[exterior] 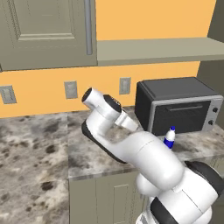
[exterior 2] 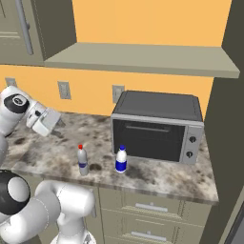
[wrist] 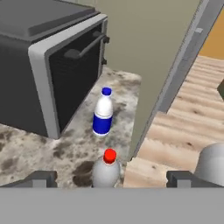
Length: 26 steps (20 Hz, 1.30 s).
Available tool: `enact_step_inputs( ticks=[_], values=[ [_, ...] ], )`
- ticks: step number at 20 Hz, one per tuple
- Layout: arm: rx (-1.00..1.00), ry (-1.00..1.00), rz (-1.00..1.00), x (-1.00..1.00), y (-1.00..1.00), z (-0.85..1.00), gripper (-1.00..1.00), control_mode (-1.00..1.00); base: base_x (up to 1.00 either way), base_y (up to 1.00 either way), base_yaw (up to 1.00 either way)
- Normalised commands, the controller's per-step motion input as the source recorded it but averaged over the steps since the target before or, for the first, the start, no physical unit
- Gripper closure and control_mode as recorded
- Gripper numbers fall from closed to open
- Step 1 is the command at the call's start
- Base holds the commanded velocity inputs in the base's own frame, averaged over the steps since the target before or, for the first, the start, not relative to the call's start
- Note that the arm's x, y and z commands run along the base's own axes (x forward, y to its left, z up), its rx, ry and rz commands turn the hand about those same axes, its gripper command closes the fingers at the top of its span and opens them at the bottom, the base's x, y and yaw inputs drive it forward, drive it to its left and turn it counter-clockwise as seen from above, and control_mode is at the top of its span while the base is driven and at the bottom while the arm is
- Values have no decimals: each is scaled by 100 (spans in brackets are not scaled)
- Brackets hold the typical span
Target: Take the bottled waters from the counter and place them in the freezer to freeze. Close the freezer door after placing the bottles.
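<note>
Two bottled waters stand on the speckled counter in front of a toaster oven. The slim red-capped bottle is to the left of the stubbier blue-capped bottle. My gripper hangs open above the red-capped bottle. In the hand view the red-capped bottle shows low between my spread fingertips, with the blue-capped bottle beyond it. The blue-capped bottle peeks out behind my arm. The freezer and its door are mostly out of view.
A black and silver toaster oven stands just behind the bottles. A tall grey-brown panel closes off the counter's right end. Wall cabinets and a shelf hang above. Wooden floor lies beyond the counter edge.
</note>
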Motion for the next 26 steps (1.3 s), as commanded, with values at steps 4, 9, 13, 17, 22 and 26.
enact_step_inputs(
  ticks=[4, 9, 13, 17, 22, 26],
  values=[
    [2, -28, -46, -54, 19, -3, -100, -100, 0, 0, 0],
    [0, -9, -33, -11, -8, -34, -100, -100, 0, 0, 0],
    [0, -6, -6, 0, -7, -46, -100, -100, 0, 0, 0],
    [0, -5, 2, -5, -3, -14, -100, -100, 0, 0, 0],
    [0, 0, 5, 0, -2, -33, -100, -100, 0, 0, 0],
    [0, 0, 7, 0, 0, -48, -100, -100, 0, 0, 0]
  ],
)
